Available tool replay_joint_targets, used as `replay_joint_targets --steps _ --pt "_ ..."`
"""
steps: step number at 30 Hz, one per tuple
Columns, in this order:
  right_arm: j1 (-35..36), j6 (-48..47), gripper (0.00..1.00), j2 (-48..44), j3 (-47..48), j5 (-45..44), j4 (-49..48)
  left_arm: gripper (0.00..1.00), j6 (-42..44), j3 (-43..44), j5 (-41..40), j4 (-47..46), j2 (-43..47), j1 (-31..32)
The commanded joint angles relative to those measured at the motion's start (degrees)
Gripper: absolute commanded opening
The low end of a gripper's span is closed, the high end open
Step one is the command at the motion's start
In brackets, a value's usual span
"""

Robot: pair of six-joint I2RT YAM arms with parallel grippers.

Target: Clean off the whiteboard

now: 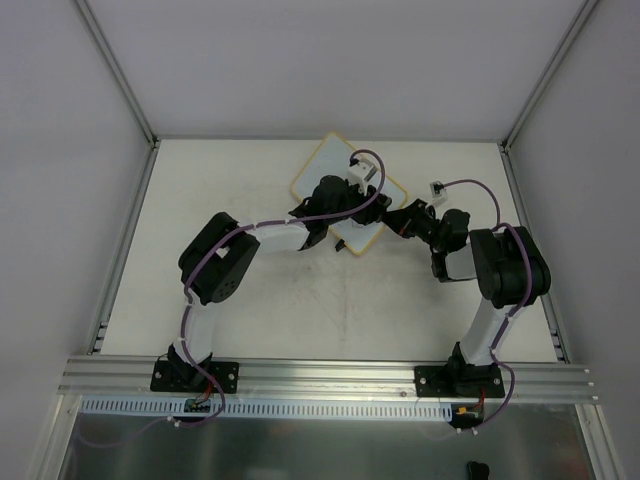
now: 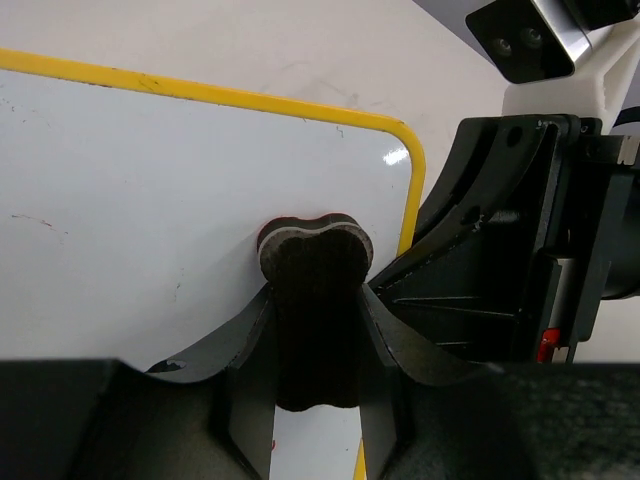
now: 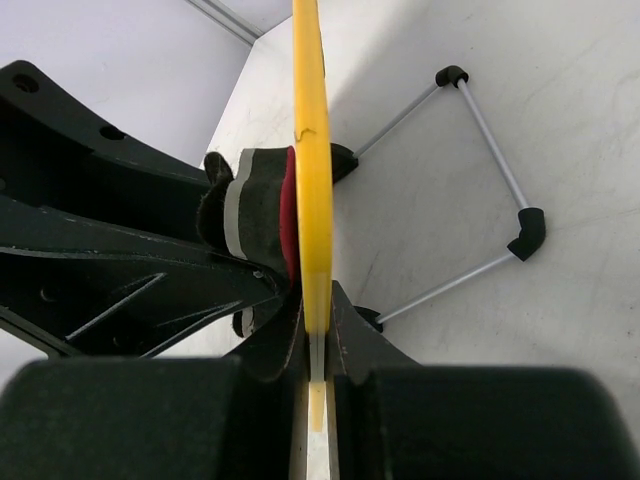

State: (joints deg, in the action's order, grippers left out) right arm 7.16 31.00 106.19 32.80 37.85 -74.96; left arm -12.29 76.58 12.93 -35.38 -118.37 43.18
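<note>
Whiteboard (image 1: pixel 322 165) | mid-rear of table (image 1: pixel 300 310) | right gripper (image 3: pixel 318 335) clamped on its yellow edge, edge-on in right wrist view only | left gripper (image 2: pixel 316 310) clenched on eraser (image 2: pixel 316 255), pressed to white face | wire stand (image 3: pixel 505 160) behind.

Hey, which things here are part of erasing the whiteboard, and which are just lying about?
In the job: whiteboard, its edge gripped by the right gripper; eraser, held against it by the left gripper; wire stand behind the board, holding it up.
Just lying about: table.
</note>
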Motion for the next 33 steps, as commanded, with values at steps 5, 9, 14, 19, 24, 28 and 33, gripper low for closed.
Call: replay_joint_targets --steps 5,9,14,19,24,28,33 --pt "1.89 -2.53 0.00 0.16 2.18 2.14 -12.76 0.00 -0.81 -2.14 2.54 5.13 -1.17 0.68" --pt "1.89 -2.61 0.00 -0.02 2.01 2.06 -12.76 0.00 -0.45 -0.90 2.71 6.72 -0.81 -2.91" --pt "1.89 -2.62 0.00 -0.02 2.01 2.14 -12.76 0.00 -2.55 1.29 7.45 9.09 -0.29 -10.74" --pt "1.89 -2.44 0.00 0.24 2.18 2.23 -12.76 0.00 -2.12 6.30 7.37 16.11 -0.63 -14.43" --pt "1.89 -2.53 0.00 -0.02 1.83 2.14 -12.76 0.00 -2.91 13.40 6.67 21.39 -4.50 -18.12" --pt "1.89 -2.62 0.00 -0.02 1.83 2.14 -12.76 0.00 -4.23 17.11 6.67 23.95 -7.31 -20.23" --pt "1.90 -2.62 0.00 -0.02 1.92 2.14 -12.76 0.00 -6.69 18.61 5.71 26.23 -8.11 -22.87"
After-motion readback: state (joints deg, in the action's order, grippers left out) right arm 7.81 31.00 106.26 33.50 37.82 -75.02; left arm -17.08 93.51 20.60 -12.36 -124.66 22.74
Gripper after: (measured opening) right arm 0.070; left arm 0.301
